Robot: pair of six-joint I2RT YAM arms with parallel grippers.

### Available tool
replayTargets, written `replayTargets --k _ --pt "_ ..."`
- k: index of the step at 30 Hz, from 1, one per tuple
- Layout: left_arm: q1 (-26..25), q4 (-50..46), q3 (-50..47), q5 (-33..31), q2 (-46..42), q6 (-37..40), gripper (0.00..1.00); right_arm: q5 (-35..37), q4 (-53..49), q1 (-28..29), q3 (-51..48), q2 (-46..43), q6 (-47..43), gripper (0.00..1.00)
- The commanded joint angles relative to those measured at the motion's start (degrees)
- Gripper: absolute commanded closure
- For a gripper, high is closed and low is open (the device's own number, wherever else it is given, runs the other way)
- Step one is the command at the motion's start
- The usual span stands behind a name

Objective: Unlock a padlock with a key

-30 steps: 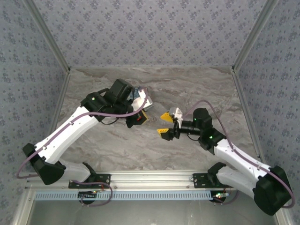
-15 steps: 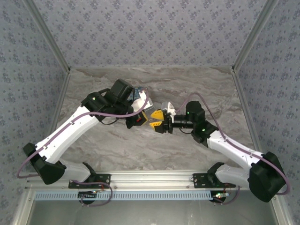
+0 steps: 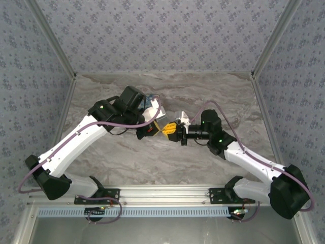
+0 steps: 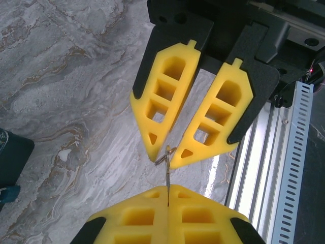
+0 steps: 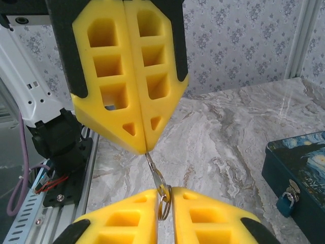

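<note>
The key (image 4: 167, 170) is a thin metal sliver held between my two grippers above the table. My left gripper (image 4: 167, 189) is shut on its blade end. My right gripper (image 5: 164, 192) faces it tip to tip, its yellow fingers closing on the key's head (image 5: 163, 190) and split ring (image 5: 163, 209). In the top view the left gripper (image 3: 156, 127) and right gripper (image 3: 170, 129) meet mid-table. The tiny blue padlock (image 5: 287, 200) hangs on the front of the starry-night box (image 5: 299, 162), behind and to the left of my right gripper.
The starry-night box (image 3: 150, 103) sits behind the left wrist; its dark corner (image 4: 12, 157) shows at the left edge of the left wrist view. The marble table (image 3: 203, 96) lies below. An aluminium rail (image 4: 297, 152) runs along the near edge.
My right gripper has moved left to meet the left gripper and its jaws have gone from wide open to nearly closed on the key's head. The left arm has stayed still.
</note>
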Motion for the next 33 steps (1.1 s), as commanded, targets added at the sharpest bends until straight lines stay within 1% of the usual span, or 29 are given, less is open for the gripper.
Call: replayTargets --k 1,5,8,12,14,15,17,19,20,21,25,28,29,31,33 --pt "0.2 -1.2 -0.1 0.3 -0.3 1.4 1.0 -0.2 -1.1 0.3 1.9 -1.0 -0.5 0.87" --pt "0.3 -1.6 -0.2 0.2 -0.3 1.8 1.0 -0.4 -0.9 0.3 1.8 -1.2 -0.2 0.91" --pt "0.3 -1.6 -0.2 0.3 -0.2 2.1 1.0 -0.8 -0.9 0.4 1.9 -1.2 -0.1 0.92" --pt "0.3 -1.3 -0.3 -0.1 0.0 2.1 1.0 -0.8 -1.6 0.5 2.3 -1.2 -0.1 0.98" --pt "0.6 -0.4 -0.3 -0.4 -0.2 1.5 0.9 0.0 -3.0 0.4 2.4 -1.3 -0.3 0.99" --pt "1.0 0.2 -0.4 -0.4 -0.4 1.0 0.79 0.6 -3.6 0.4 2.4 -1.6 -0.3 0.99" --pt "2.1 2.0 -0.9 0.3 -1.1 -0.2 0.69 2.3 -4.4 0.4 1.8 -2.1 0.0 1.0" --pt "3.5 4.5 -1.7 1.1 -2.1 -2.0 0.51 5.2 -6.1 0.3 1.0 -2.9 0.7 1.0" --pt "4.4 6.4 -2.5 1.3 -2.8 -3.2 0.44 7.3 -7.3 0.4 0.8 -3.3 1.2 1.0" --pt "5.2 8.7 -3.5 1.2 -3.5 -4.7 0.39 9.5 -8.7 0.4 0.4 -3.7 1.9 1.0" --pt "9.1 19.6 -9.0 -0.4 -5.5 -11.9 0.26 17.3 -12.7 0.4 -1.5 -5.2 6.4 1.0" --pt "11.0 26.5 -12.0 -7.2 -4.4 -18.7 0.17 22.2 -15.4 0.4 -3.1 -6.4 10.9 1.0" --pt "11.8 27.7 -12.3 -8.7 -3.1 -21.2 0.16 24.1 -16.2 0.4 -3.8 -6.9 12.6 1.0" --pt "13.4 28.6 -11.6 -9.6 0.6 -25.5 0.16 29.0 -17.3 0.4 -5.6 -8.4 16.5 1.0" --pt "14.6 29.1 -9.9 -10.6 5.5 -29.1 0.17 34.6 -18.8 0.4 -7.5 -10.5 21.1 1.0"
